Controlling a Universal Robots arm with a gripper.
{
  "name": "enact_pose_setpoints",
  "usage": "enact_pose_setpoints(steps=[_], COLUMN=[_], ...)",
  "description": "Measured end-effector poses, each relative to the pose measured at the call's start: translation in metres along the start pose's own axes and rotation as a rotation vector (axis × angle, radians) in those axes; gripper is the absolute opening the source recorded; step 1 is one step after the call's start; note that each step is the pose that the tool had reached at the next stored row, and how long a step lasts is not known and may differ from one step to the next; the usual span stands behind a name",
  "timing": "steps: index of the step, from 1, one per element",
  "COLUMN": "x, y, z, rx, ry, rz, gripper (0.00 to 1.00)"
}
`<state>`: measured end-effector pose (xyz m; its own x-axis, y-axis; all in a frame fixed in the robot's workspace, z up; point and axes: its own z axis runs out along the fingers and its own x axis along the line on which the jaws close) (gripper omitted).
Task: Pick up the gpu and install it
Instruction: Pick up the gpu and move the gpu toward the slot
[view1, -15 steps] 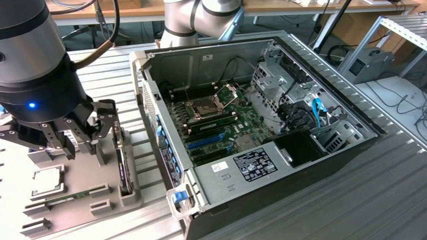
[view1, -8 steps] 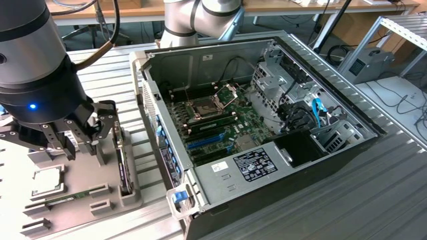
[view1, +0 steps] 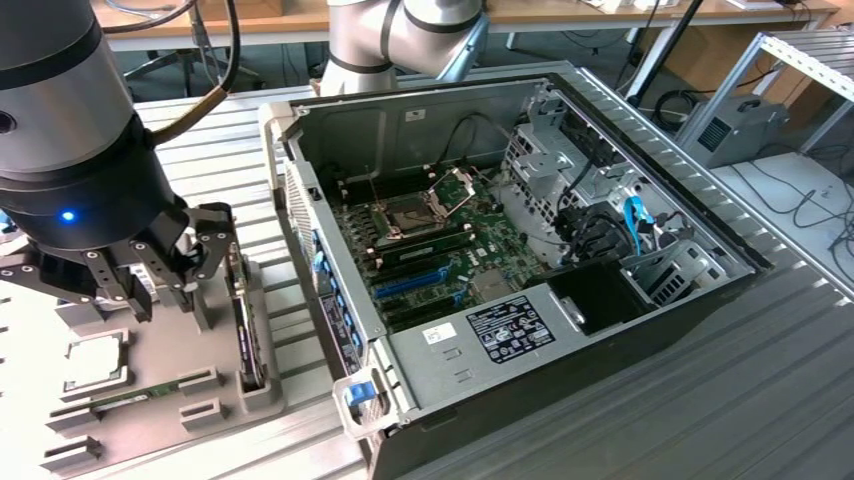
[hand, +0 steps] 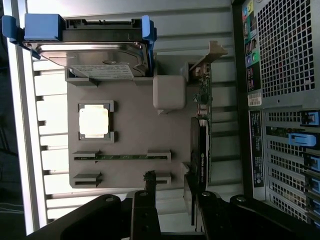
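a robot arm (view1: 67, 130) reaches over a grey tray (hand: 135, 105) that sits on the metal tabletop (view1: 694, 400). its jaws are open. the two fingers (view1: 200, 295) stand apart with nothing held between them. the jaws hang over the end of the tray, near the gpu (hand: 202, 145), and they are not gripping it. there is one gpu. it is a thin black card, and it stands on its edge in a slot along the side of the tray that is closest to the computer case (view1: 400, 130). its one silver bracket (hand: 210, 52) sticks out at the end far from the jaws. the tray holds three more things. one hard drive (hand: 92, 57) sits in a blue holder at the far end of the tray. one square cpu chip (hand: 94, 121) lies flat in the middle. one narrow green memory stick (hand: 122, 156) lies in a slot between the chip and the jaws. there is one computer case. it lies on its side on the tabletop, just beside the tray on the exterior view's right. its side cover is off, so the green motherboard (view1: 441, 250) shows inside. the gpu is in the tray, not in the case.
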<state>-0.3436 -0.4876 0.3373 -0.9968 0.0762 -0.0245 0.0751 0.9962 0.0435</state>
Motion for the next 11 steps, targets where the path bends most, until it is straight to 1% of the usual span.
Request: enact_pose_setpoints(steps=[11], x=[0.0001], y=[-0.0001], z=[0.0027], rx=[0.0], ry=[0.0], rz=[0.0], gripper=[0.36])
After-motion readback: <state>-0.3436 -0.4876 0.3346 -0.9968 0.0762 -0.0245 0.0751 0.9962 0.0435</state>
